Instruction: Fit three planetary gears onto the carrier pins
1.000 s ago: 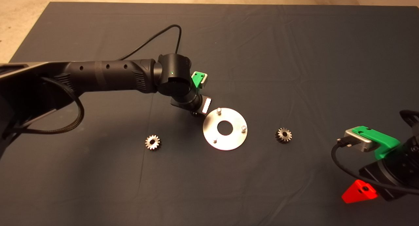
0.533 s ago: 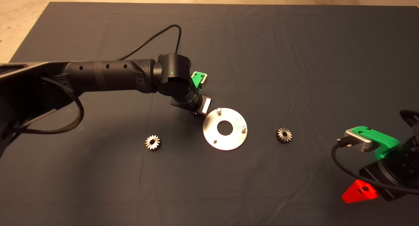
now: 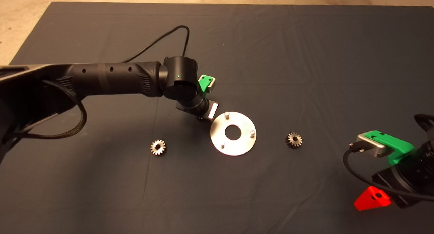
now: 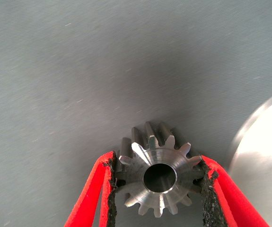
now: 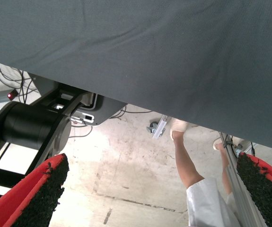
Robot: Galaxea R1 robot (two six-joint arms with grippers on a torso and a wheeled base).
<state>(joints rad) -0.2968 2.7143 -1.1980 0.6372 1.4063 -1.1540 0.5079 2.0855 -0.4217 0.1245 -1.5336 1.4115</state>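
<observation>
Overhead, dark mat (image 3: 305,57); beige floor (image 3: 20,23) beyond.

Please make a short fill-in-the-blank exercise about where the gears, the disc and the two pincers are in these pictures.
1. The left pincer is shut on one ____.
2. The number of gears lying loose on the mat is ____.
3. All three pins on the disc carry ____ gears.
4. The right pincer waits at the mat's edge with its fingers ____.

Missing words: gear; two; no; open
</observation>
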